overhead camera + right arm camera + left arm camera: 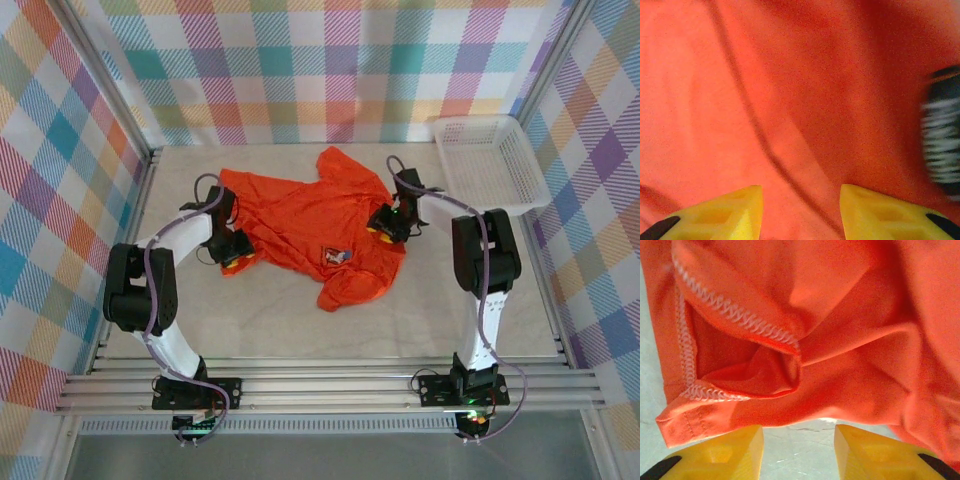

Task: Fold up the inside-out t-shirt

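Inside-out t-shirt: the bright orange short-sleeved fabric t-shirt (300, 225) lies spread and rumpled at the middle of the surface, between the two arms. One lobe points far and another near, toward the right.
Surface: pale, stone-patterned surface (450, 300) with checked pastel walls on the left, far and right sides. The t-shirt rests flat on it.
Basket: white plastic mesh basket (495, 165) at the far right corner, well apart from the t-shirt. Its right side sits against the wall.
Left arm: black-and-white arm bent in from the near left, with its left tool (238, 258) down at the t-shirt's left edge.
Left tool: in the left wrist view the left tool (799, 432) is open. Its yellow fingers (715, 455) stand apart and the pale surface shows in the gap. The orange edge lies just beyond the tips.
Right arm: reaches in from the near right, with its right tool (383, 230) over the t-shirt's right part.
Right tool: in the right wrist view the right tool (801, 192) is open, its yellow fingers apart just above creased orange cloth.
Seam: white overlock stitching (735, 315) edges a folded opening in the cloth.
Print: small cartoon chest print (337, 256), white with blue, faces up near the right tool.
Blurred patch: a dark patch with pale stripes (942, 140) at the right edge; I cannot tell what it is.
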You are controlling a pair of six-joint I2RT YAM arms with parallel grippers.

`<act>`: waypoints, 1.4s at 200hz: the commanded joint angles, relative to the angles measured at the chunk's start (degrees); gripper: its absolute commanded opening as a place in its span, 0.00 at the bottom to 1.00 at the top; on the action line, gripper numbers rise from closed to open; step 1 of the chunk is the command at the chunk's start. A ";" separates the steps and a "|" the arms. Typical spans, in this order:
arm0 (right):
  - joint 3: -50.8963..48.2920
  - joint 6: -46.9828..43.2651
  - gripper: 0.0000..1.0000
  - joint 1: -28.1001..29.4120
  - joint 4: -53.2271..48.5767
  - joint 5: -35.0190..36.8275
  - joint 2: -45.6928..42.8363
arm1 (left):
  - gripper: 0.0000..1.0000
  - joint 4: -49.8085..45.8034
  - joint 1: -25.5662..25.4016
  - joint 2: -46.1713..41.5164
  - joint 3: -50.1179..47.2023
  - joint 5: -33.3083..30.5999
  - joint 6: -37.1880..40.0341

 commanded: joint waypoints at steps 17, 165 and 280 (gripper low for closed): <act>-2.85 -4.25 0.45 -2.58 -5.18 6.15 -2.67 | 0.40 2.51 -0.74 5.56 -0.35 -3.99 -0.13; 0.99 -9.84 0.45 -7.15 -11.94 12.75 -3.37 | 0.18 -10.28 -2.21 -15.07 -8.45 -9.34 0.30; -1.86 -7.43 0.52 2.36 -12.69 4.48 -14.11 | 0.40 -14.43 -11.79 -10.05 7.74 -20.36 3.06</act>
